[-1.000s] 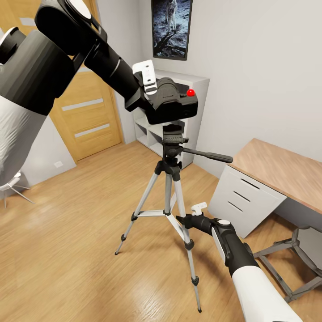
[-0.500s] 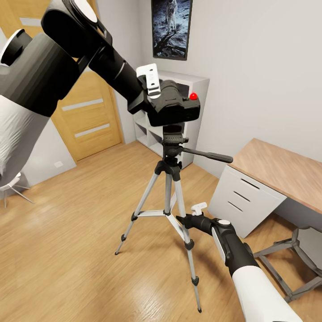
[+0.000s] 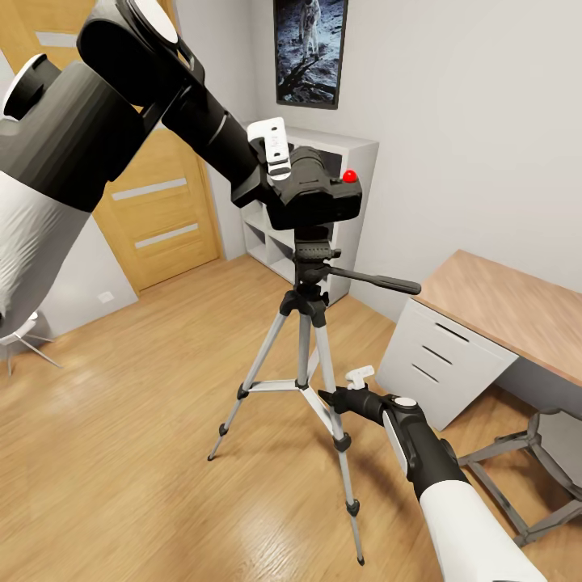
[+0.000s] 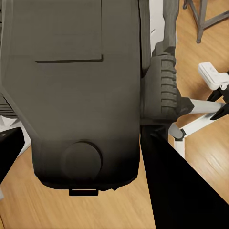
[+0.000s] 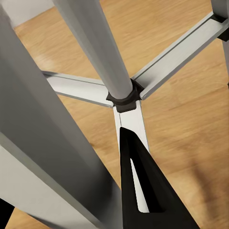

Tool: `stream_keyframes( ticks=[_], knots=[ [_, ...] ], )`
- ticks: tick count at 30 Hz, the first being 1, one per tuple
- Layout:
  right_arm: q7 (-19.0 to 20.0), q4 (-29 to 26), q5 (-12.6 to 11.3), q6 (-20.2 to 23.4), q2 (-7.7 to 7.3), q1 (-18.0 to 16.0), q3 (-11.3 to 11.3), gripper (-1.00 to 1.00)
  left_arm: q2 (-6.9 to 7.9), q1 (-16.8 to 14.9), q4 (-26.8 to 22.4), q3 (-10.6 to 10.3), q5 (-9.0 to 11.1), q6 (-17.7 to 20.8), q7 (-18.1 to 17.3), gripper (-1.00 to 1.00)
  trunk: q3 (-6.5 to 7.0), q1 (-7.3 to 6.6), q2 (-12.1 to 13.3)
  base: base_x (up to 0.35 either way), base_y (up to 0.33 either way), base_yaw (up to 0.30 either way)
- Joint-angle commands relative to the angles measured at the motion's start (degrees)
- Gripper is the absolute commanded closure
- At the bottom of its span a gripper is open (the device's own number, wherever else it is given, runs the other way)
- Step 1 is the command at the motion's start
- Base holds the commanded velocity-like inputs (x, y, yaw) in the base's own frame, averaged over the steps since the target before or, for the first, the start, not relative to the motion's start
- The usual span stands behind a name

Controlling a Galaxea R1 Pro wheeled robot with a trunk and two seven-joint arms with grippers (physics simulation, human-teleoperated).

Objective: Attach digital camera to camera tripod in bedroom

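The camera (image 3: 314, 196) is matt black plastic with a glossy red button on top. Beneath it, the tripod (image 3: 305, 356) has smooth, satin silver metal legs with black plastic joints. The floor (image 3: 137, 461) under the tripod is light wood with a soft sheen, and the desk (image 3: 517, 311) top beside it is matt wood.

The left arm reaches out from the upper left of the head view, its thick black forearm angled down and forward to a wrist carrying a white bracket. The left gripper (image 3: 303, 190) is closed around the digital camera (image 3: 317, 198), held level above the camera tripod (image 3: 311, 323). The right arm rises from the lower right, white upper sleeve and black forearm, its right gripper (image 3: 327, 397) beside a tripod leg; whether its fingers grip is unclear.
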Motion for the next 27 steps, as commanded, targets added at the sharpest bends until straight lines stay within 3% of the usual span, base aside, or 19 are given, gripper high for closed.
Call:
stream_keyframes(
  ticks=[1,24,25,27],
  knots=[
    [0.4,1.8,5.2,0.5,0.07,0.0,-0.3,1.00,0.04,-0.1,-0.1,-0.1,-0.5,0.4,-0.5,1.00,-0.11,0.04,-0.1,0.000,0.000,0.000],
    [0.4,1.8,5.2,0.5,0.07,0.0,-0.3,1.00,0.04,-0.1,-0.1,-0.1,-0.4,0.5,-0.5,1.00,-0.11,0.04,-0.1,0.000,0.000,0.000],
    [0.4,1.8,5.2,0.5,0.07,0.0,-0.3,1.00,0.04,-0.1,-0.1,-0.1,-0.4,0.5,-0.5,-1.00,-0.11,0.04,-0.1,0.000,0.000,0.000],
    [0.4,1.8,5.2,0.5,0.07,0.0,-0.3,1.00,0.04,-0.1,0.0,-0.1,-0.4,0.5,-0.5,-1.00,-0.11,0.04,-0.1,0.000,0.000,0.000]
  ],
)
